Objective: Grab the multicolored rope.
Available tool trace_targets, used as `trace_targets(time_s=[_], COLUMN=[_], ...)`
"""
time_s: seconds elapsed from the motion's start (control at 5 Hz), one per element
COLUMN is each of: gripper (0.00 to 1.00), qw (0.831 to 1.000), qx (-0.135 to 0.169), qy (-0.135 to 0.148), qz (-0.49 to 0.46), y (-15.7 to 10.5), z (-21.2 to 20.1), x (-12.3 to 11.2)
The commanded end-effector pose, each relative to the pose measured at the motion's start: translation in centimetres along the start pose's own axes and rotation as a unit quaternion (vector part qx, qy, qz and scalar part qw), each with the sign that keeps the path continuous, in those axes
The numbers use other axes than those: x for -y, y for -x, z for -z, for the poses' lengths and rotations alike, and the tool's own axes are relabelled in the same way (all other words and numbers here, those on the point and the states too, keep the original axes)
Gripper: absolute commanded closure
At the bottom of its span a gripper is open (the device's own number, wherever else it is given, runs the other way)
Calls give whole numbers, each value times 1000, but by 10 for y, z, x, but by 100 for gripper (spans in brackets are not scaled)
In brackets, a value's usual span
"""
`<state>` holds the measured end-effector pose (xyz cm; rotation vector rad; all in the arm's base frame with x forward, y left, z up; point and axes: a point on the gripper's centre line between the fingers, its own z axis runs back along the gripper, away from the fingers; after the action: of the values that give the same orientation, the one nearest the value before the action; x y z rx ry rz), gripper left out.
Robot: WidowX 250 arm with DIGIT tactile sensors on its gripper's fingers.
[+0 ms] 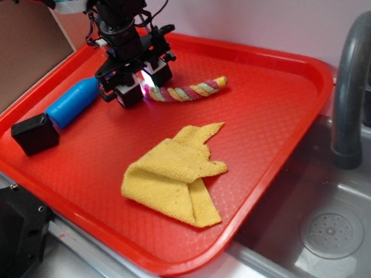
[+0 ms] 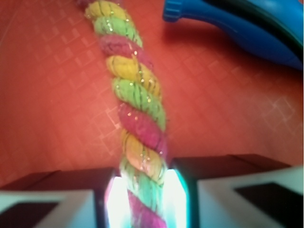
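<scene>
From my exterior view I've got the gripper (image 1: 140,84) down low at the back left of the red tray (image 1: 278,79), planted over the left end of the multicolored rope (image 1: 191,90), which lies flat on the tray and trails off to the right with a slight upward curl at its tip. From here the black body of the arm hides just how the fingers meet the rope, so I switch to the wrist view: there the rope (image 2: 135,99) runs straight up the middle of the frame, pink, yellow and green twists with glittery flecks, and its near end sits between the two finger pads (image 2: 178,197), both touching it, so the hand is closing on the rope. The wrist camera also catches the blue bottle (image 2: 242,28) at top right, near the rope but apart from it. Only the wide view gives me the black block beside the bottle, the rumpled yellow cloth (image 1: 176,175) toward the front of the tray, and the grey sink (image 1: 330,230) and faucet (image 1: 352,79) on the right.
</scene>
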<state>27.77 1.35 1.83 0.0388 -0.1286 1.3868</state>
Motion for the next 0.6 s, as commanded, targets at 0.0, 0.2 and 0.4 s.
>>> trace_targets(time_s=[0.0, 0.2, 0.4], gripper=[100, 100, 100], qw=[969, 930, 878], qx=[-9, -13, -50], qy=[36, 75, 76], qz=[245, 360, 471], y=[0, 8, 19], z=[-74, -104, -152], x=[11, 5, -13])
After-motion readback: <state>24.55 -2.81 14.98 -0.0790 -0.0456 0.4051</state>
